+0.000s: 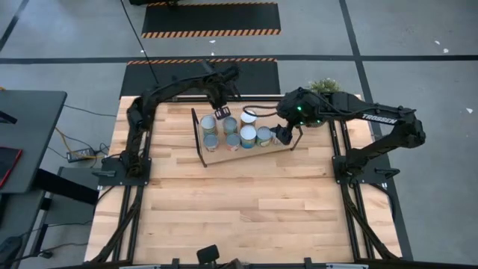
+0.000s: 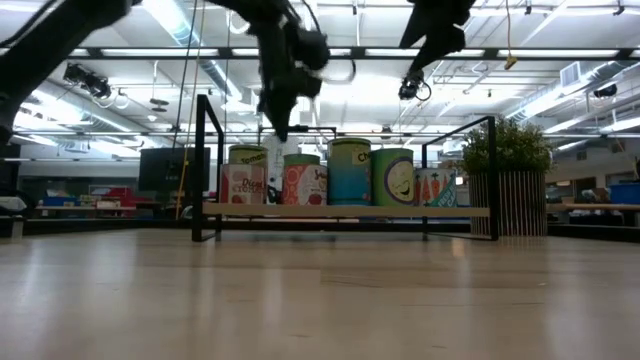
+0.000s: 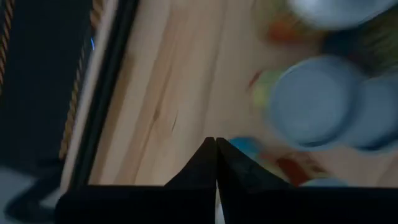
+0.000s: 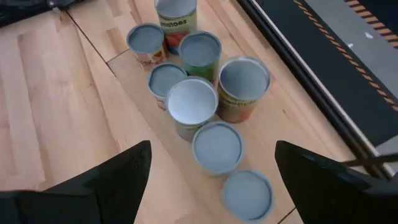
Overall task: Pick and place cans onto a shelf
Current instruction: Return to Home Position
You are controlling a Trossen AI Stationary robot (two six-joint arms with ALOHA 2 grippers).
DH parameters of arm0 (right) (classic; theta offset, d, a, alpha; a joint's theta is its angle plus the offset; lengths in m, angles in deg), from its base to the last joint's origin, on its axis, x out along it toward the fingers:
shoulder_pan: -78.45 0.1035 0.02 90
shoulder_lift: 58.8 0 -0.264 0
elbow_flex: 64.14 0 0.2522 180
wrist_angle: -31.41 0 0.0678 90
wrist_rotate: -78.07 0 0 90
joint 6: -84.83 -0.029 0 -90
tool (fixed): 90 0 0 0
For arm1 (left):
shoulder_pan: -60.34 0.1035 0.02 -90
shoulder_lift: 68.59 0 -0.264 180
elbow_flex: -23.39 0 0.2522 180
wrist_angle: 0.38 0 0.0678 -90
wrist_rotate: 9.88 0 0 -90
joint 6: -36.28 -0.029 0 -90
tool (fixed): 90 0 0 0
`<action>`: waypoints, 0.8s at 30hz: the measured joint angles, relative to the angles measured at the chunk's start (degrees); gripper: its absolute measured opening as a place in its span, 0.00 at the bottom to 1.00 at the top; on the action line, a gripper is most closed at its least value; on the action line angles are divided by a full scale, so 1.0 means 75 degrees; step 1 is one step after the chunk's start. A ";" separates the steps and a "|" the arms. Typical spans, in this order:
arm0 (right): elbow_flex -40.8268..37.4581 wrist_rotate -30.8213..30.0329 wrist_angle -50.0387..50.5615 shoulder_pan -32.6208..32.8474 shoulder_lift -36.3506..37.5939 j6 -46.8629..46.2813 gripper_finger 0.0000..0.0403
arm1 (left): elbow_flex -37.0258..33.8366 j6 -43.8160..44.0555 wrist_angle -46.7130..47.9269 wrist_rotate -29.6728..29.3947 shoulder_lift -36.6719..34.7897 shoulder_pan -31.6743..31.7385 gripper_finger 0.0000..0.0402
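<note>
Several cans [image 1: 248, 136] with pale blue-grey tops stand upright close together on the slanted light-wood shelf [image 1: 224, 156] at the table's far middle; they also show in the low view [image 2: 349, 172] and the right wrist view [image 4: 244, 81]. My left gripper [image 1: 222, 112] is shut and empty, hanging above the shelf's far left part [image 3: 216, 163]. My right gripper [image 1: 283, 135] is wide open and empty above the cans at the shelf's right end [image 4: 211, 168].
A potted green plant [image 1: 323, 88] stands just beyond the shelf's right end, under my right arm. Black rod frames [image 2: 205, 165] rise at both ends of the shelf. The wooden tabletop [image 1: 246, 209] stretches bare on the near side of the shelf.
</note>
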 joint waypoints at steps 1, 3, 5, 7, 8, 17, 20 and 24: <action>-0.0138 -0.0062 -0.0060 0.0051 0.0118 -0.0110 0.87 | 0.0003 -0.0039 -0.0145 0.0108 -0.0192 0.0000 0.01; -0.0465 -0.0117 -0.0357 0.0158 0.0389 -0.0354 0.87 | 0.0006 -0.0199 -0.0356 0.0308 -0.0575 -0.0004 0.01; -0.0836 -0.0135 -0.0728 0.0276 0.0700 -0.0558 0.87 | 0.0009 -0.0255 -0.0533 0.0599 -0.0881 -0.0002 0.02; -0.1235 -0.0133 -0.1208 0.0438 0.1029 -0.0760 0.87 | 0.0009 -0.0224 -0.0608 0.0942 -0.1149 -0.0001 0.02; -0.1434 -0.0130 -0.1414 0.0514 0.1190 -0.0838 0.87 | 0.0009 -0.0217 -0.0655 0.1097 -0.1276 -0.0027 0.02; -0.3503 -0.0132 -0.3184 0.1250 0.2774 -0.1692 0.86 | 0.0009 -0.0088 -0.0691 0.1655 -0.2039 -0.0563 0.01; -0.4125 -0.0146 -0.3724 0.1427 0.3273 -0.2078 0.86 | 0.0009 0.0055 -0.0686 0.1672 -0.2162 -0.0815 0.00; -0.4764 -0.0153 -0.4237 0.1549 0.3916 -0.2491 0.86 | 0.0003 0.0154 -0.0516 0.1849 -0.2242 -0.1235 0.00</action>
